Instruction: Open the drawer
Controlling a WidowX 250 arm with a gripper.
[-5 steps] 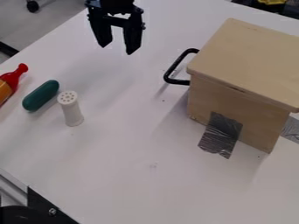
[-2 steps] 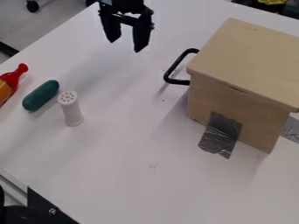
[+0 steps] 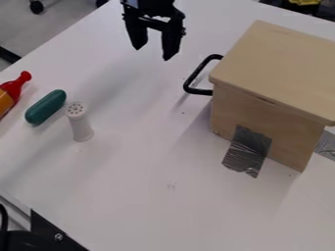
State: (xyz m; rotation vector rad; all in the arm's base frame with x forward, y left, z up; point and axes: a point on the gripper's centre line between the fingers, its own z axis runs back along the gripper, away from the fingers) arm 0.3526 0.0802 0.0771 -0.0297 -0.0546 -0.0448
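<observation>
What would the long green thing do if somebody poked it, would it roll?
The green thing would probably roll if poked from its long side, because its sides look round. Poked at an end, it may slide or swivel. It looks smooth, so it could be a bit slippery.

White worktop (image 3: 134,188) bears a wooden box (image 3: 278,68) and smaller things

The box stands toward the right of the view, with a grey tape strip (image 3: 247,152) running from its side onto the white surface and more grey tape (image 3: 326,145) at the right edge. On the left, a white shaker (image 3: 80,125) stands upright near a dark green, round-ended object (image 3: 46,107). Beside that lies a red-and-orange bottle (image 3: 13,88), partly cut off.
</observation>
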